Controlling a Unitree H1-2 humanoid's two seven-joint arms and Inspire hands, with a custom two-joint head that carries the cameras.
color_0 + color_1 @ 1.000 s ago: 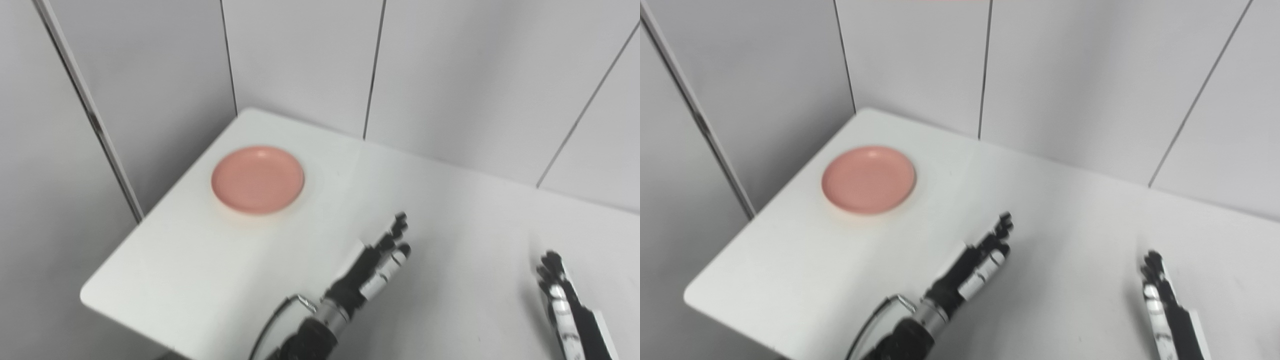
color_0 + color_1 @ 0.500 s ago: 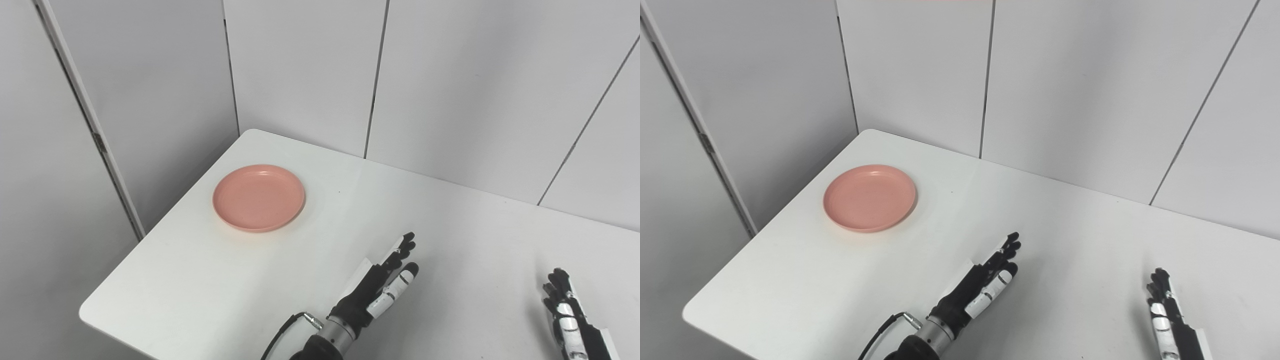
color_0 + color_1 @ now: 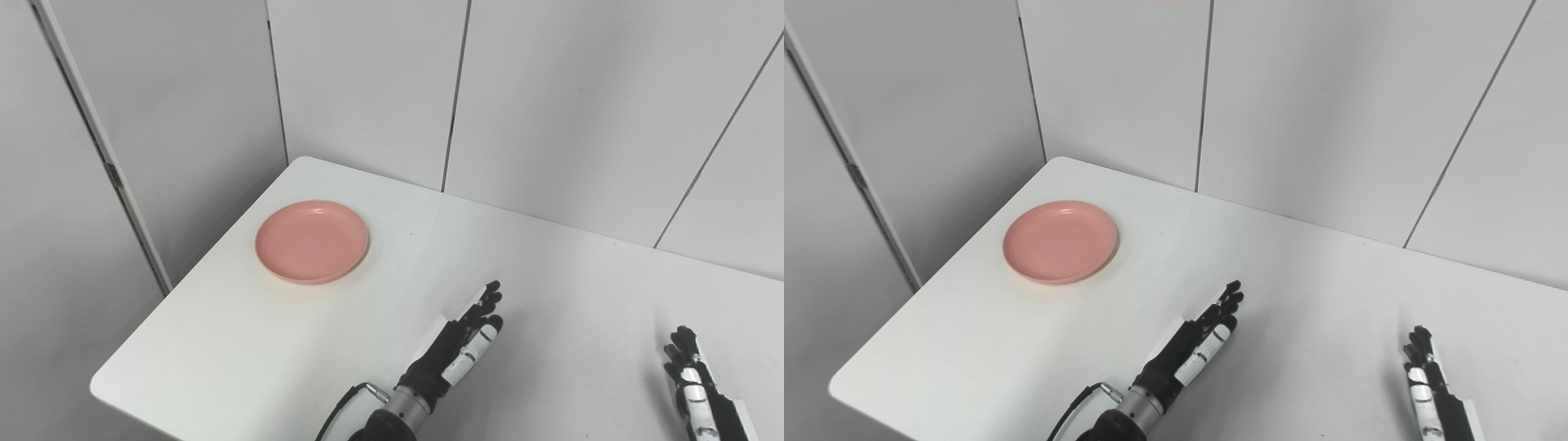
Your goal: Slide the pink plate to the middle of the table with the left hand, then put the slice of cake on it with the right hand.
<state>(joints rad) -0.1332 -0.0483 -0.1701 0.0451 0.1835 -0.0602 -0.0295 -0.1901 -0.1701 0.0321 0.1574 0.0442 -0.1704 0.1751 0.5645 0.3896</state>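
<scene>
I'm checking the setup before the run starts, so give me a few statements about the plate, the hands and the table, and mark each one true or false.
1. The round pink plate lies near the white table's far left corner. True.
2. A slice of cake sits on the plate. False: the plate is bare, and no cake shows in either view.
3. The left hand rests on the plate's rim. False: it is well apart from the plate, nearer the robot.
4. The left hand holds nothing, fingers stretched out. True.
5. The right hand grips the plate. False: it is at the lower right, far from it, holding nothing.
</scene>
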